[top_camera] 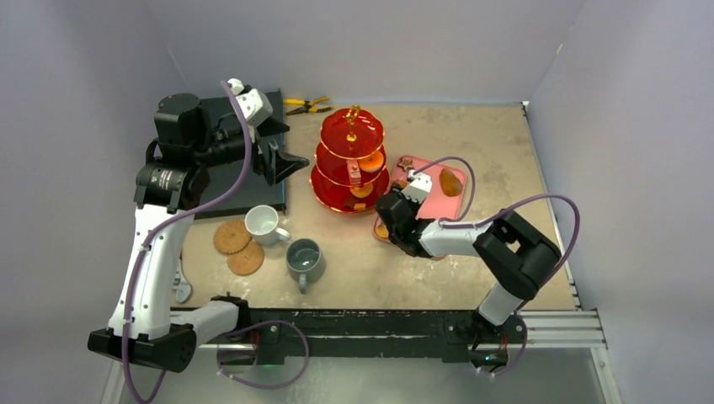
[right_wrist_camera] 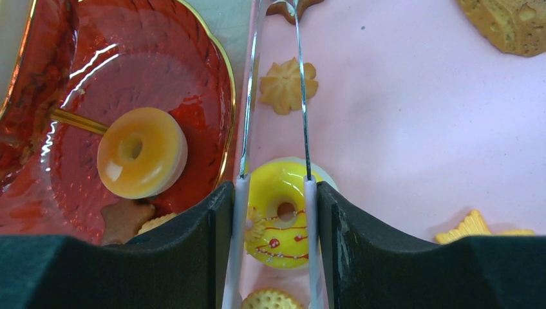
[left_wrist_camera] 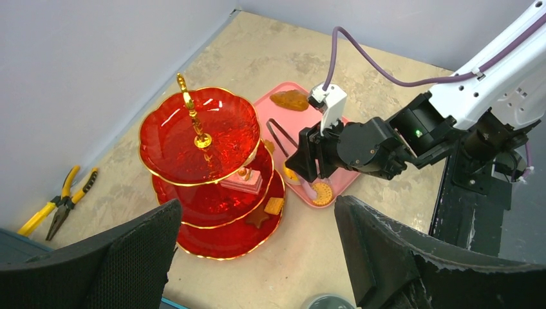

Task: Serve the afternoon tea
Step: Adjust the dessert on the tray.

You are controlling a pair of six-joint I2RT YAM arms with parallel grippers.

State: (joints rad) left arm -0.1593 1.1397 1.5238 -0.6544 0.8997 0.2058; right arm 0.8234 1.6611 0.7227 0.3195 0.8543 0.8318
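Plainly, grey walls (top_camera: 379,42) enclose the beige tabletop (top_camera: 362,261).

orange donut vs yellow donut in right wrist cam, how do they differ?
The orange doughnut has plain glaze; the yellow doughnut carries red lines and dots. The orange doughnut lies on a tier of the red stand; the yellow doughnut lies on the pink tray, with the tongs over it. Both are ring-shaped.

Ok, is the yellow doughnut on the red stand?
No, the yellow doughnut lies on the pink tray, beside the red stand.
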